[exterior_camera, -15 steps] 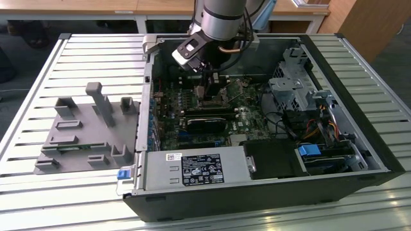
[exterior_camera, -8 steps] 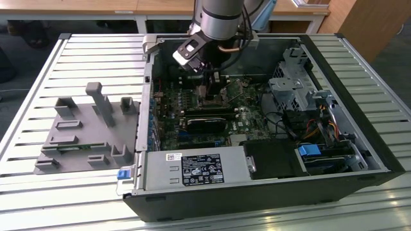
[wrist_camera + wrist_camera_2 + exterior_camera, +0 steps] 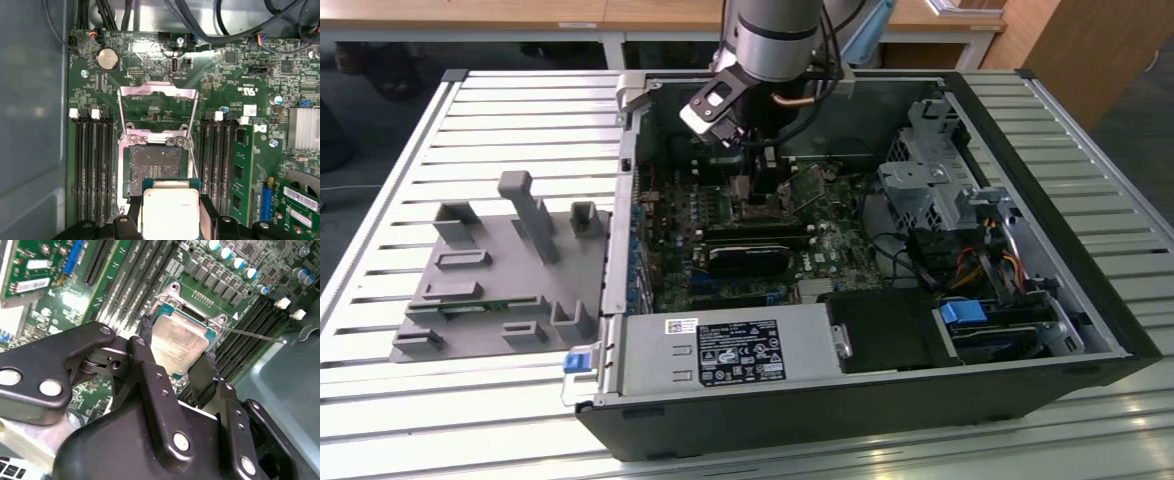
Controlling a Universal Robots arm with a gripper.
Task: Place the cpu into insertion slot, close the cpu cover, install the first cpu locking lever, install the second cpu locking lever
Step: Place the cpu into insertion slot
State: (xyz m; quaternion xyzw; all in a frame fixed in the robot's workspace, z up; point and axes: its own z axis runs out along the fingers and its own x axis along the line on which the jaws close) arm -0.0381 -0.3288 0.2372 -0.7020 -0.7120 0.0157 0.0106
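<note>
My gripper is shut on the cpu, a flat silvery-beige square held by two opposite edges between the black fingers. In the first wrist view the cpu hangs over the near edge of the insertion slot, whose dark centre lies uncovered. The cpu cover, a thin silvery frame, is swung open and stands up behind the slot. A thin locking lever sticks out sideways from the socket. In the exterior view the gripper is lowered into the open computer case over the green board.
Long black memory slots flank the socket on both sides. A black fan card, power supply, drive cage and cables crowd the case. A grey fixture lies on the slatted table at the exterior view's left.
</note>
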